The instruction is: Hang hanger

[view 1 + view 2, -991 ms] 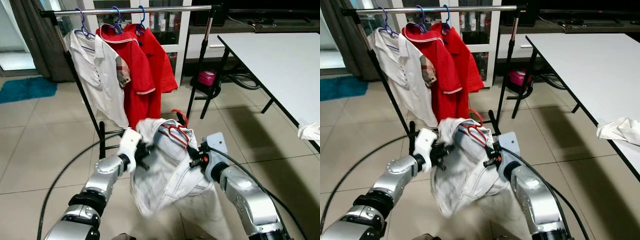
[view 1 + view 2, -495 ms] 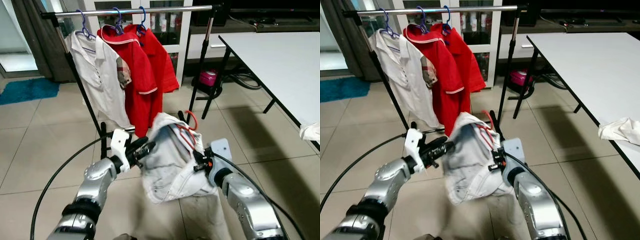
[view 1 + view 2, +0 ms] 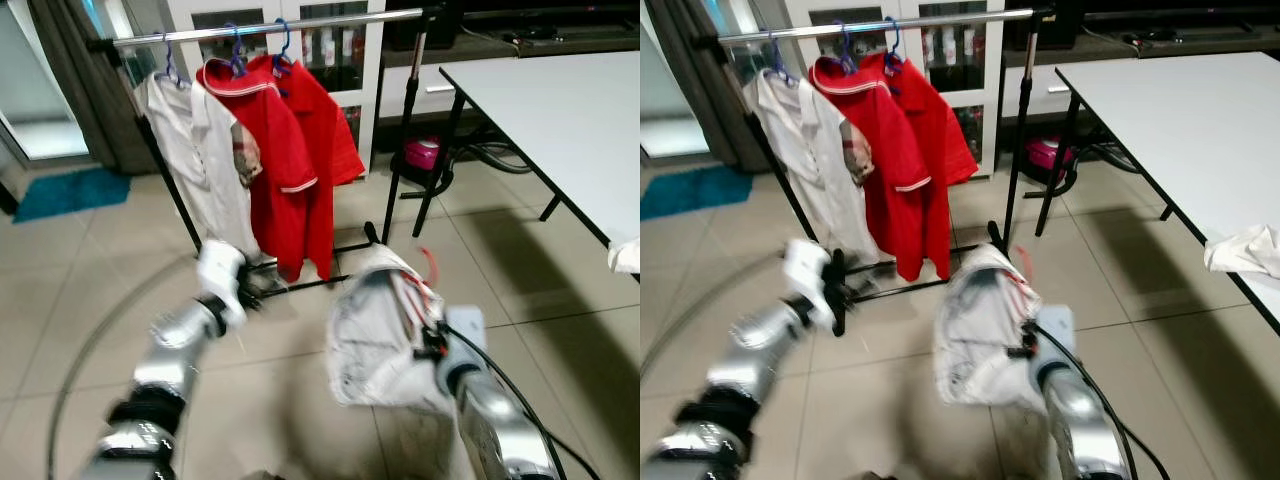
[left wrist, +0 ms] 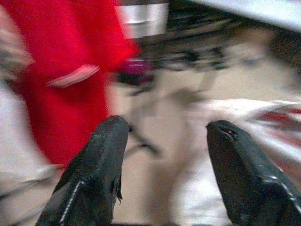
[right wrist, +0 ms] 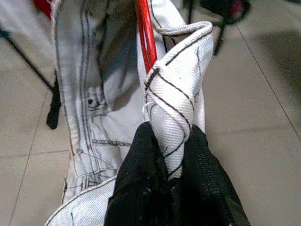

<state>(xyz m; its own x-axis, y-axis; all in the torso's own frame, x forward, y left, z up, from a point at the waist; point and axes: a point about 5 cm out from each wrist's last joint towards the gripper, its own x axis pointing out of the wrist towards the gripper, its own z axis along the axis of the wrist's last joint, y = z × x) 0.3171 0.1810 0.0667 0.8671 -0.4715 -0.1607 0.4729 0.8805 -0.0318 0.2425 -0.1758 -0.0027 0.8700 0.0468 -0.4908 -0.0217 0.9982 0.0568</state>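
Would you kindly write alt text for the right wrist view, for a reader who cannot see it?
The right gripper has its two black fingers shut on a fold of a white denim garment with dark stitching, which hangs on a red plastic hanger. Beyond lie beige floor tiles and the black foot of a clothes rack.

Tiled floor [image 3: 90,260], pale beige squares with dark grout lines. Black base of the clothes rack [image 3: 330,275] stands directly on it. A blue rug [image 3: 70,190] lies on the floor off to the left, beyond the rack's left end. A black cable [image 3: 700,300] curves across the tiles at left, blurred.

Clothes rail [image 3: 270,25] carries a white shirt [image 3: 195,160] at its left end and two red shirts [image 3: 295,140] just beside it, on hangers.

White table [image 3: 560,110] at right, black legs on the floor. A crumpled white cloth [image 3: 1245,250] lies at its near edge.
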